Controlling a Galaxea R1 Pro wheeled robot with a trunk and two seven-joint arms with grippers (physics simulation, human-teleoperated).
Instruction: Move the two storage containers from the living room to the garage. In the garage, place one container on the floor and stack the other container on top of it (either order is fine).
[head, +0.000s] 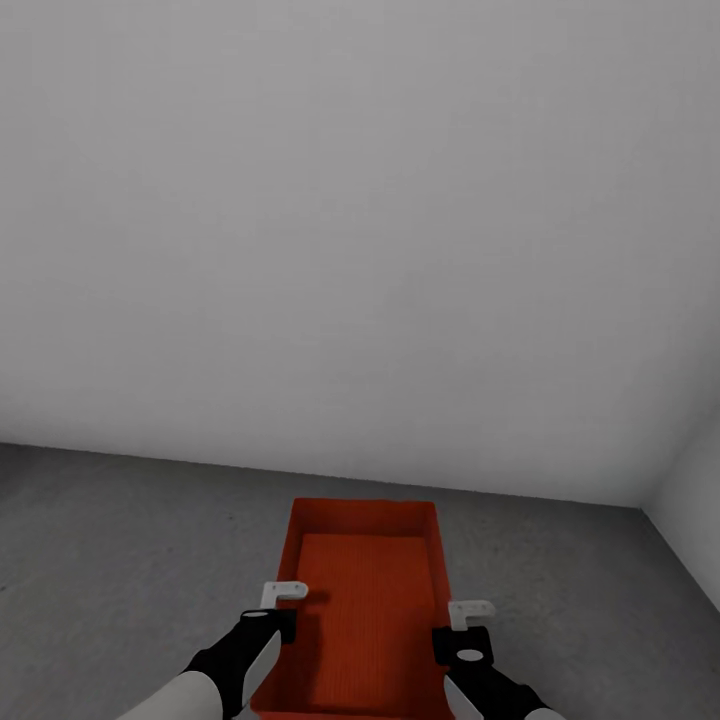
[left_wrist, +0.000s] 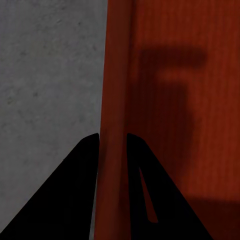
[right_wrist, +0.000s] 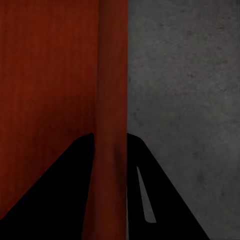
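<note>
I hold the orange bin (head: 365, 600) over the garage floor (head: 130, 540), left gripper (left_wrist: 112, 145) and right gripper (right_wrist: 111, 145) each pinching a side wall to keep it level.

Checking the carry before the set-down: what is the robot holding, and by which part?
One orange bin, held by its long side walls: the left end effector pinches the left rim, the right end effector the right rim.

both forearms are pale grey-white tubes that turn into glossy black wrist housings, each with a small white oval patch on its top face. the left gripper (head: 283, 600) and right gripper (head: 463, 618) carry small white, angular l-shaped finger pieces mounted on the black bodies. seen from the wrist cameras, the fingers (left_wrist: 75, 195) are flat matte-black wedges tapering to narrow tips, one per pair cut by a thin slit.
</note>
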